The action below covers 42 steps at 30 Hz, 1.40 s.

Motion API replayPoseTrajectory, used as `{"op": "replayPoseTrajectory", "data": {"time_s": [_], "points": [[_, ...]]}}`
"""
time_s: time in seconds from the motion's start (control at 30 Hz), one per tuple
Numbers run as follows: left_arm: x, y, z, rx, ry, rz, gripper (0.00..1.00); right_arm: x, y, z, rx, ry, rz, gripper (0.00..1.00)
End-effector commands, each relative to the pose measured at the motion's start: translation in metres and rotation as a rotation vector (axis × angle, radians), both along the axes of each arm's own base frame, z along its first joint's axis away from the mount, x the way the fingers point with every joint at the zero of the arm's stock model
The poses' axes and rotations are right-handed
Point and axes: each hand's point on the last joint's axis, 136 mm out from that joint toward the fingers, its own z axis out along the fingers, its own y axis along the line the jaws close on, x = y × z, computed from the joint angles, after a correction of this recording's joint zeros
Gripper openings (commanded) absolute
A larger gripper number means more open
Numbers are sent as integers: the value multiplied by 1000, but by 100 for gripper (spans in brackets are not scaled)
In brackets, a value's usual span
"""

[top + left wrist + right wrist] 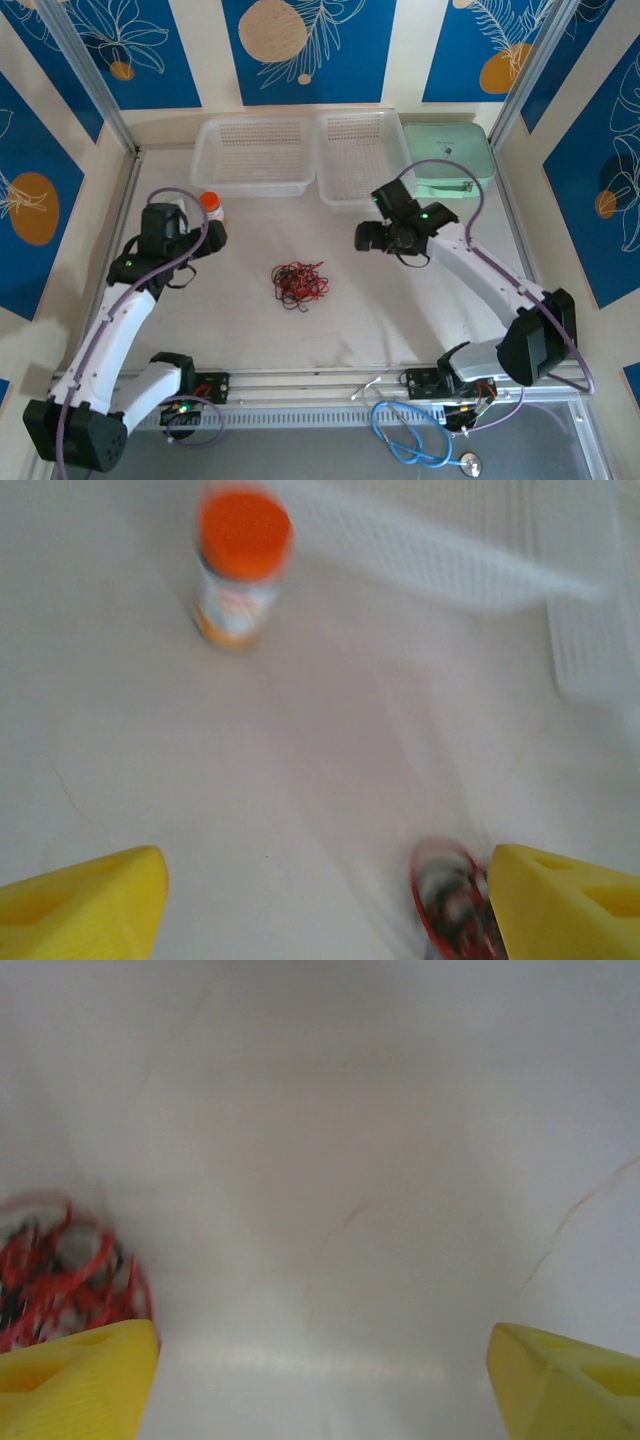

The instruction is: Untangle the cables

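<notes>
The cables (300,283) lie as one small tangle of thin red and black wires on the white table, midway between the two arms. My left gripper (211,238) hovers to the left of the tangle, apart from it. In the left wrist view, blurred, its yellow fingers (85,900) stand wide apart with nothing between them, and the cables (452,900) show just inside the right finger. My right gripper (367,238) hovers to the right of the tangle. Its jaws (320,1385) are open and empty, with the cables (62,1282) beside the left finger.
A small bottle with an orange cap (210,206) (240,565) stands just behind the left gripper. Two clear plastic baskets (254,155) (362,160) and a pale green case (448,158) line the back edge. A light blue stethoscope lies by the arm bases.
</notes>
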Motion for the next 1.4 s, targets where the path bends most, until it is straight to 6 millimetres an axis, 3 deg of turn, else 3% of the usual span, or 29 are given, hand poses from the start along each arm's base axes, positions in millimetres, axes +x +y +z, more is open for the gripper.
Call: {"op": "replayPoseTrajectory", "data": {"time_s": [0.0, 0.13, 0.23, 0.33, 0.43, 0.73, 0.93, 1.07, 1.23, 1.37], "points": [[-50, -28, -31, -11, 274, -98, 81, -44, 35, -19, 80, 246, 37, 84], [-51, -69, -55, -32, 310, -183, 80, -47, 86, -27, 169, 234, 100, 83], [-51, -106, -84, -69, 351, -245, 73, -43, 116, -27, 244, 190, 116, 81], [-51, -142, -106, -79, 350, -305, 65, -42, 134, -34, 289, 178, 109, 77], [-50, -163, -122, -60, 339, -329, 61, -42, 143, -44, 301, 177, 95, 72], [-34, -158, -140, -3, 254, -251, 58, -32, 149, -82, 260, 186, 34, 58], [-38, -150, -158, -1, 242, -228, 53, -30, 139, -104, 226, 226, -22, 48], [-39, -155, -159, -57, 192, -262, 49, -29, 130, -113, 232, 249, -56, 36], [-40, -163, -149, -118, 125, -329, 34, -28, 116, -121, 239, 271, -91, 1], [-44, -170, -142, -147, 97, -386, 10, -31, 100, -124, 236, 285, -116, 0]]}}
